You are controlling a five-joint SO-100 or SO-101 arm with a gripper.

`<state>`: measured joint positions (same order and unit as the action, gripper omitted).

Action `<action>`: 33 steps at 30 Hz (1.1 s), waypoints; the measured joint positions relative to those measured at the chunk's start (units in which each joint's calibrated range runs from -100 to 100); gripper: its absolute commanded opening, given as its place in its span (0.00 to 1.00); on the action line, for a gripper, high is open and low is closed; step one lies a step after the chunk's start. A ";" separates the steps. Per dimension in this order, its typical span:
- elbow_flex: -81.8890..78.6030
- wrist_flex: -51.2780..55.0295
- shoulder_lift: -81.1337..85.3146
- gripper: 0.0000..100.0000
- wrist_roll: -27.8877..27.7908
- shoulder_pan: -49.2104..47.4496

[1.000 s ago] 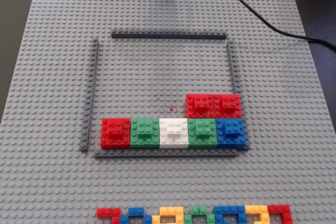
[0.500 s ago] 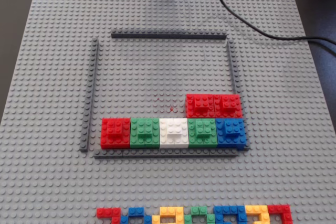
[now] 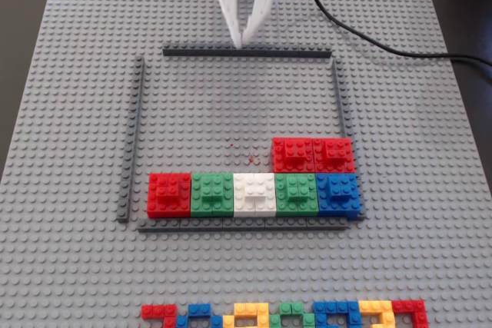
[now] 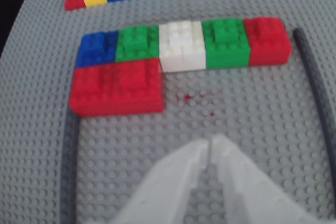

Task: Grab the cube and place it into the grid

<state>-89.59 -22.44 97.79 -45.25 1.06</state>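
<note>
The grid point(image 3: 231, 105) is a square of grey studded baseplate outlined by thin dark grey strips. Three red cubes stand inside it: one point(image 3: 169, 193) at the left end of a row with green, white, green and blue blocks, and two side by side point(image 3: 314, 154) just above the row's right end. In the wrist view the pair point(image 4: 118, 85) is at the left and the single red cube point(image 4: 266, 39) at the right. My white gripper point(image 3: 244, 40) is shut and empty at the grid's far strip. It also shows in the wrist view point(image 4: 211, 141).
A flat multicoloured brick strip point(image 3: 284, 314) lies at the near edge of the baseplate, outside the grid. A black cable point(image 3: 361, 36) runs off the far right corner. Small red specks point(image 3: 242, 144) lie on the studs inside the grid.
</note>
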 measured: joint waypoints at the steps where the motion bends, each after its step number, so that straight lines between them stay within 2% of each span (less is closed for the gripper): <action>1: -1.06 -0.39 0.00 0.00 -0.10 0.00; 15: -9.44 -3.86 0.08 0.00 -2.88 0.51; 33: -9.89 2.44 0.08 0.00 -3.42 0.51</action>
<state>-99.47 -20.00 97.88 -48.67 1.57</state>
